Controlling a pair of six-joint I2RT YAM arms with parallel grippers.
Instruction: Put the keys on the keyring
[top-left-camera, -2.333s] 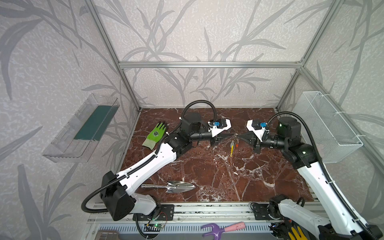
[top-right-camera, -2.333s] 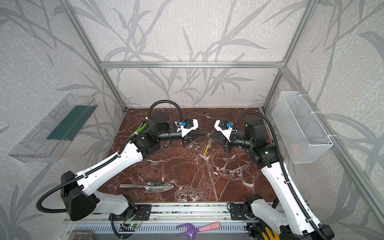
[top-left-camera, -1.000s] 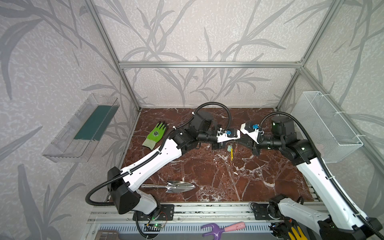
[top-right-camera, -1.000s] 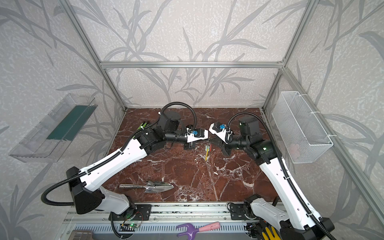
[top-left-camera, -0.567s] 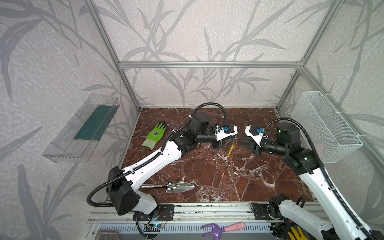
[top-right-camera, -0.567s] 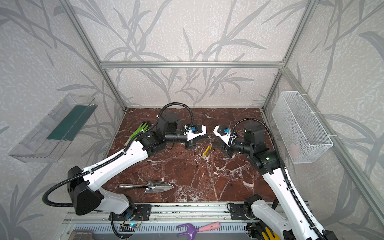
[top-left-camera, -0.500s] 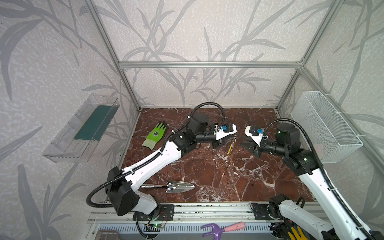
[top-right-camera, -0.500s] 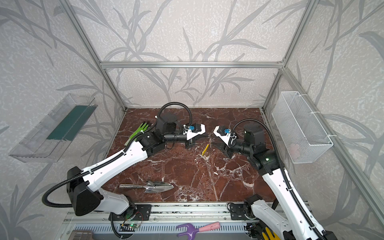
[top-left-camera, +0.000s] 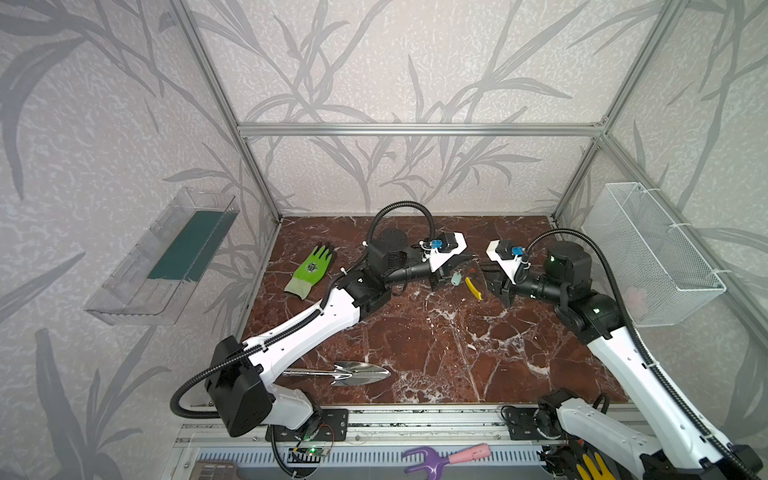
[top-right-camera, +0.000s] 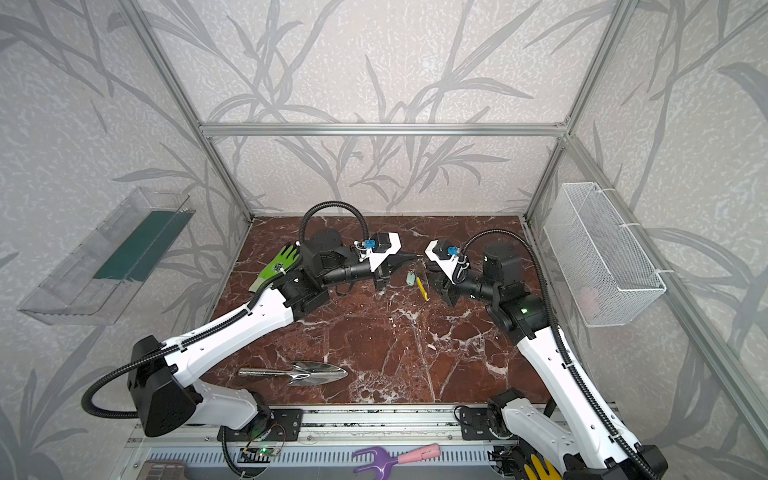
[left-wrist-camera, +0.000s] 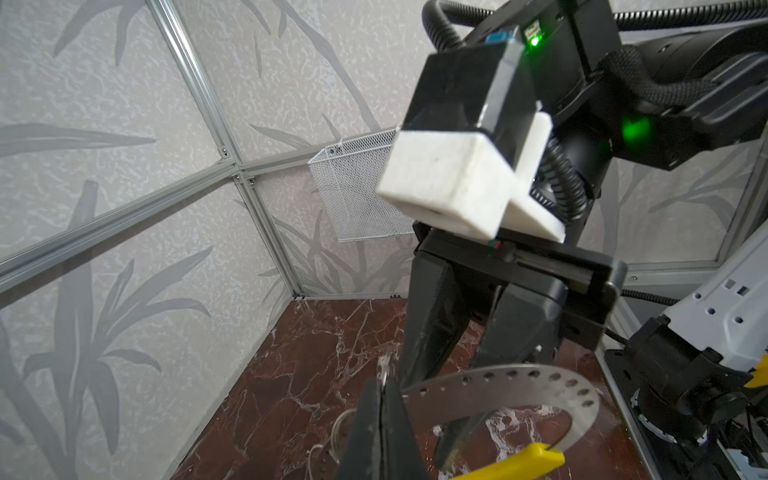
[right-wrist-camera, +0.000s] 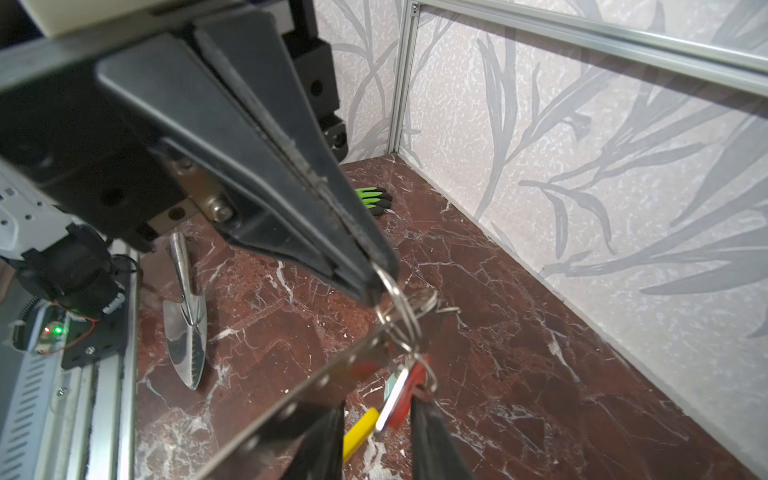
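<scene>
The left gripper (right-wrist-camera: 370, 286) is clamped fully shut on a thin wire ring (right-wrist-camera: 401, 316), held up over the marble table (top-left-camera: 436, 345) near its back edge. That ring circles the end of the perforated grey keyring (left-wrist-camera: 519, 374). The keys (right-wrist-camera: 409, 384) hang from it, their red and mint tags bunched together. The right gripper (right-wrist-camera: 378, 415) faces it, jaws a narrow gap apart with the red tag between them; whether they grip anything I cannot tell. The keyring's yellow segment (top-left-camera: 473, 288) shows between the two grippers. A steel trowel (top-left-camera: 353, 373) lies well apart, near the front.
</scene>
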